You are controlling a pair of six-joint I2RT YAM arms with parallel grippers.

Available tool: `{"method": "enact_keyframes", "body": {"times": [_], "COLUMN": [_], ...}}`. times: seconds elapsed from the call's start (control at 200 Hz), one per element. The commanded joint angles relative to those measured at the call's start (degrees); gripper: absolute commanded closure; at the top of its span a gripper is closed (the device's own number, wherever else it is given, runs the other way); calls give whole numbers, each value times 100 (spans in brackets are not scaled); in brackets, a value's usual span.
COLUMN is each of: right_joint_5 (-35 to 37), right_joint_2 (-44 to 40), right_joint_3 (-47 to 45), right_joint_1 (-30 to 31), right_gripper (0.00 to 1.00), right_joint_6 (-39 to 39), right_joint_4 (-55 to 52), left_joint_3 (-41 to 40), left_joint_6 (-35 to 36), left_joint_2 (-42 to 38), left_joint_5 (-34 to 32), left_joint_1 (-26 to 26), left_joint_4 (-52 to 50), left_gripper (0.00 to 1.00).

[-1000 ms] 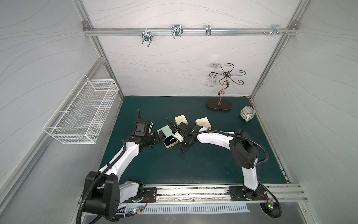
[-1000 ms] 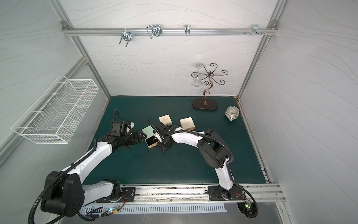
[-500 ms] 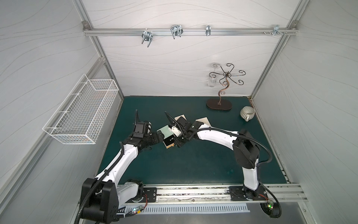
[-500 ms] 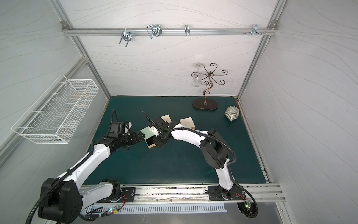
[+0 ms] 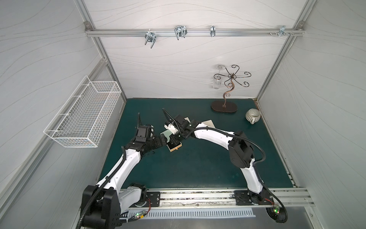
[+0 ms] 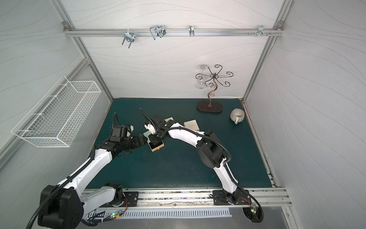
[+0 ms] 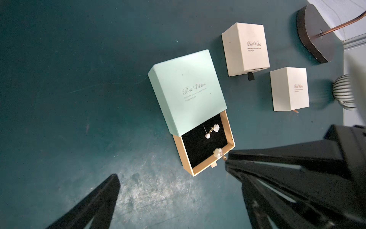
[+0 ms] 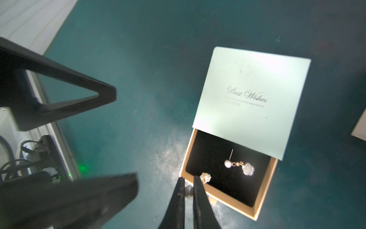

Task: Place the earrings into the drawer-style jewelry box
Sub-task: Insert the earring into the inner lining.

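Note:
The drawer-style jewelry box [image 7: 188,91] has a mint sleeve and a tan drawer [image 8: 263,190] pulled out over the green mat; it shows in both top views [image 5: 175,147] [image 6: 157,147]. One of the earrings [image 8: 239,166], a pearl with a white flower, lies on the drawer's black lining [image 7: 212,131]. My right gripper [image 8: 189,188] is shut on a second earring [image 8: 205,176] by its pearl. Its flower [image 7: 217,153] hangs at the drawer's front edge. My left gripper [image 7: 178,198] stands open and empty just left of the box [image 5: 163,139].
Two shut cream boxes [image 7: 245,49] [image 7: 289,89] sit behind the mint one. A dark-based jewelry stand [image 5: 223,106] and a striped cup [image 5: 252,116] stand at the back right. A white wire basket [image 5: 85,117] hangs on the left wall.
My right gripper has lifted and swung left with the earring, from beside the box to over the drawer's front edge. The left arm has barely shifted.

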Motion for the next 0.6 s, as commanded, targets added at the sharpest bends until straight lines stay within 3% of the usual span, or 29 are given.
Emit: {"method": "enact_keyframes", "body": {"times": [0.0,0.595], "right_joint_5": [-140,-220], "right_joint_2": [221,531], "right_joint_3": [217,327], "right_joint_1": [-24,-94], "right_gripper": [89,83], "right_joint_6": [68,281], "right_joint_4": [-56,-49], "left_joint_3": [18,1], "left_joint_6": [-61,-61], "left_joint_2": [-103,-99], "left_joint_5": [-134,-207], "left_joint_1": [-21,-12], "left_joint_4": [-1,-12], "left_gripper": [1,1]}}
